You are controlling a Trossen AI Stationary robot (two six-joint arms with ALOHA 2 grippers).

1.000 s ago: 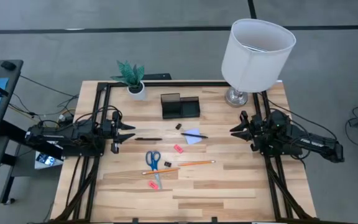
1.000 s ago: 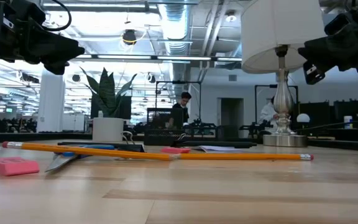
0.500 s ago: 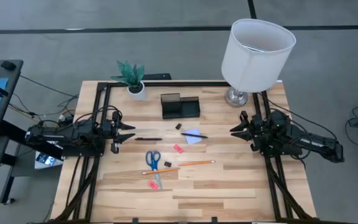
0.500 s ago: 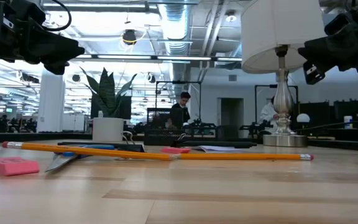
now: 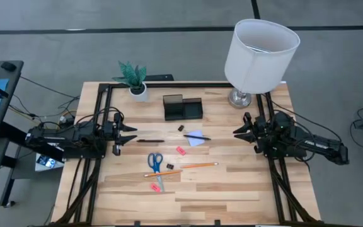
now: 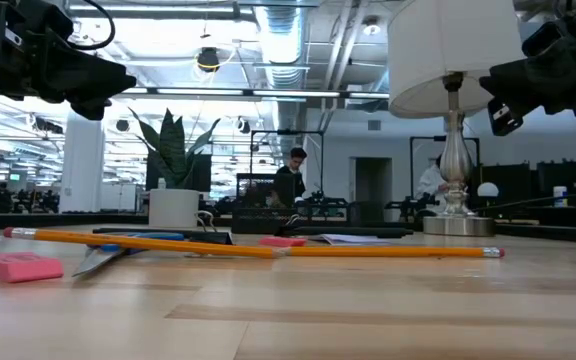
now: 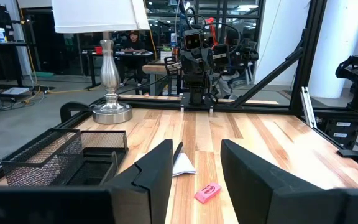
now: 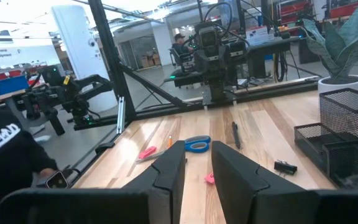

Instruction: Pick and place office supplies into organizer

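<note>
A: Why is nothing in the organizer (image 5: 183,107) yet?

B: It stands empty near the table's (image 5: 232,195) far edge; the scissors (image 5: 155,162), orange pencil (image 5: 197,165), black pen (image 5: 150,140) and note pad (image 5: 196,137) lie scattered in the middle, none picked, so the task seems at its start.

A: And the arms?

B: The left gripper (image 5: 130,134) hovers at the left edge, fingers parted and grasping nothing; the right gripper (image 5: 238,132) hovers at the right edge, fingers with a narrow gap, also empty; both face the supplies, ready to reach.

Wooden table (image 5: 232,189), scissors (image 5: 155,162), pencil (image 5: 199,165), pen (image 5: 150,140), note pad (image 5: 196,139), organizer (image 5: 183,107), lamp (image 5: 257,53), plant pot (image 5: 138,92)
</note>
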